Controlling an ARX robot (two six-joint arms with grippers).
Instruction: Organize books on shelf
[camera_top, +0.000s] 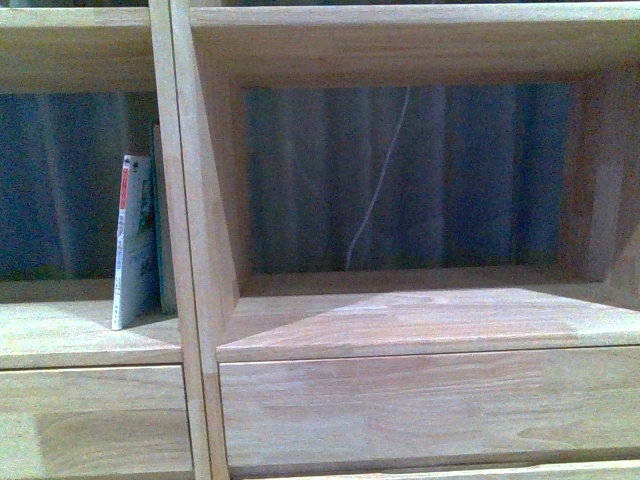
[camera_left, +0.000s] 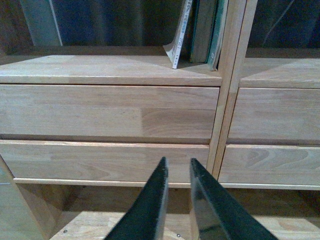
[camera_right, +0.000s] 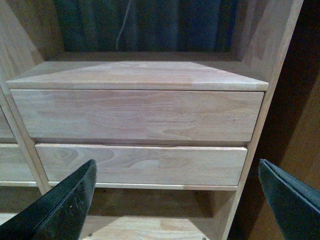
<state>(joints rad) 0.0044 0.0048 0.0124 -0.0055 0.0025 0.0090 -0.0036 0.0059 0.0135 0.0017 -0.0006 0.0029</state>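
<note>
Thin paperback (camera_top: 133, 240) leaning upright beside dark green book (camera_top: 160, 215), against the divider in the shelf (camera_top: 400, 330) left compartment. Left gripper (camera_left: 176, 172) nearly closed, holding nothing, low before the drawer fronts (camera_left: 105, 115). Right gripper (camera_right: 175, 175) spread wide, empty.

I can read no words or numbers anywhere. The paperback (camera_top: 133, 245) in my front view carries dark marks under a red patch on its white spine, too blurred for me to make out
</note>
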